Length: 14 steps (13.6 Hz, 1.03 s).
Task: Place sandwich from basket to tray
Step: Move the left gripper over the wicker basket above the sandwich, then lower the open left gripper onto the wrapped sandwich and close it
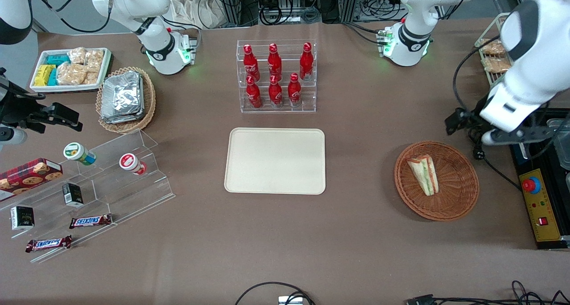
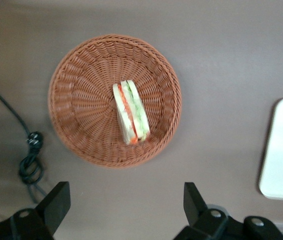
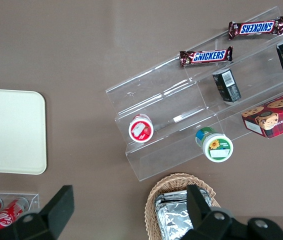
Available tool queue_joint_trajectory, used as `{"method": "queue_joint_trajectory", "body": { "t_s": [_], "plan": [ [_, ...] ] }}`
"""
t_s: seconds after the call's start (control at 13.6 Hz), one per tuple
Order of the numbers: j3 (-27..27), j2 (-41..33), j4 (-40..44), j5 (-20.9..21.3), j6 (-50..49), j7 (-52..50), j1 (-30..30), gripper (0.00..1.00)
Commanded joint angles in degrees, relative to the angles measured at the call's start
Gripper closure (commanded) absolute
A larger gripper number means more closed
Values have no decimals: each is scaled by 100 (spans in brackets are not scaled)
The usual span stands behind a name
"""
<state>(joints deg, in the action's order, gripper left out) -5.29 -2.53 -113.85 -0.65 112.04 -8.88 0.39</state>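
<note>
Wicker basket (image 2: 114, 100) holds sandwich (image 2: 131, 112); gripper (image 2: 126, 202) spread wide above, seemingly clear of both.

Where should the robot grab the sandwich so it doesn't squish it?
Probably from straight above, with the open gripper, now apart from the basket, closing across the two long bread faces near the middle of the sandwich. It stands on edge with its filling stripes facing up, so those flat sides are free.
</note>
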Motion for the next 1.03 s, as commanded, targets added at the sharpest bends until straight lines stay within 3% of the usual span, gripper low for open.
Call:
{"method": "queue_joint_trajectory", "body": {
  "t_s": [0.0, 0.37, 0.96],
  "plan": [
    [19, 145, -892, -31, 1132, -271, -39, 0],
    [19, 1341, -955, -14, 1979, -351, -65, 0],
    [19, 1993, -1017, 12, 2771, -518, -100, 0]
  ]
}}
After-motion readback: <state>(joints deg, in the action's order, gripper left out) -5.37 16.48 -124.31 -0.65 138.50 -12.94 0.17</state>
